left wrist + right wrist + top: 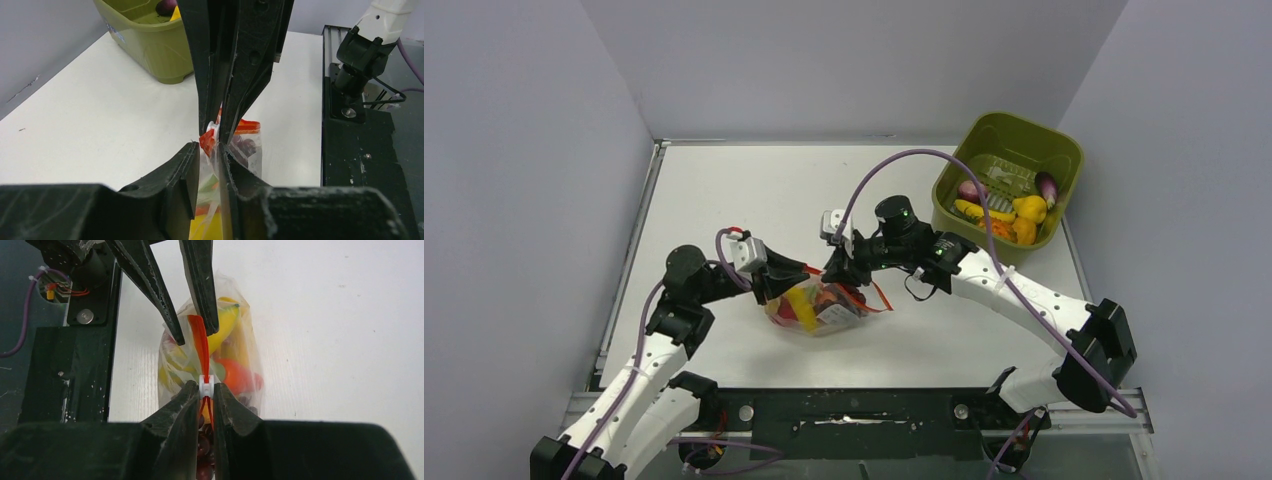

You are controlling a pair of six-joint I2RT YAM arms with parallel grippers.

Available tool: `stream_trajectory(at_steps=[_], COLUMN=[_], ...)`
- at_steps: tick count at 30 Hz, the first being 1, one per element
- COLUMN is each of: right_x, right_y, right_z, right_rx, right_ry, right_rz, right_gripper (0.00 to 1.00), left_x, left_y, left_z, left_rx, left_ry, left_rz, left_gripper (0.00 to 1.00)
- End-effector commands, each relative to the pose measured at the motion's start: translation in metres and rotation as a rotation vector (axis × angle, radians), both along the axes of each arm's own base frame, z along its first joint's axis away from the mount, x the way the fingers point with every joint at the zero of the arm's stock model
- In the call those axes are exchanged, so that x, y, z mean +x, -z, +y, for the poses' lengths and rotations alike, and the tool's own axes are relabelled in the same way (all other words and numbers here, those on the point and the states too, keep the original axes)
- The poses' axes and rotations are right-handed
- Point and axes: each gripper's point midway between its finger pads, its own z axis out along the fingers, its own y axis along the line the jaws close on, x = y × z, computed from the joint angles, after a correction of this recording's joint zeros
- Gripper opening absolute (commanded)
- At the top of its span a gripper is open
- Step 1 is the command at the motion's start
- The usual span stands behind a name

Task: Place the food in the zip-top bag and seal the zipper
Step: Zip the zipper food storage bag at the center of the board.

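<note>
Right wrist view: sealing step; right gripper jaws shut on zipper slider, left gripper jaws parted around the mouth end of the bag, full of food, mid-table; next move likely needs a straight slider pull against a firm hold.

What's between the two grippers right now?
Only a run of the thin orange-red zipper strip on the crinkly clear plastic bag, from right gripper to left gripper; right wrist view shows it.

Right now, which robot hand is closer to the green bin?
Right. The right gripper pinches the zipper of the zip-top bag on the side facing the green bin; the left gripper is open at the farther side.
</note>
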Motion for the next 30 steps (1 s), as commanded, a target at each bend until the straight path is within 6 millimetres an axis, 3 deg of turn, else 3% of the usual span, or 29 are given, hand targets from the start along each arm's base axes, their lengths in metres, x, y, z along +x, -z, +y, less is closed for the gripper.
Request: stream_trajectory(at_steps=[1, 8, 20, 22, 25, 30], right_x=[0.007, 0.0, -0.002, -0.002, -0.003, -0.005], right_y=[-0.025, -0.03, -0.03, -0.029, -0.03, -0.032], right_z=[0.0, 0.004, 0.009, 0.01, 0.01, 0.005], right_rx=[0.043, 0.069, 0.073, 0.069, 0.068, 0.067], right_ry=[0.011, -0.032, -0.068, -0.071, -0.08, -0.079], right_rz=[-0.043, -0.019, -0.003, -0.002, -0.003, -0.015], right_gripper=[0.0, 0.0, 0.0, 0.0, 0.0, 0.0], left_x=[0.006, 0.008, 0.002, 0.002, -0.001, -0.003], left_y=[-0.038, -0.026, -0.035, -0.034, -0.032, -0.034], left_z=[-0.007, -0.01, -0.007, -0.008, -0.009, -0.007], left_rx=[-0.049, -0.048, -0.06, -0.056, -0.04, -0.043], left_ry=[0.037, 0.062, 0.053, 0.064, 0.088, 0.07], left_rz=[-0.12, -0.087, -0.135, -0.128, -0.125, -0.129], left_gripper=[0.23, 0.26, 0.27, 0.21, 0.0, 0.0])
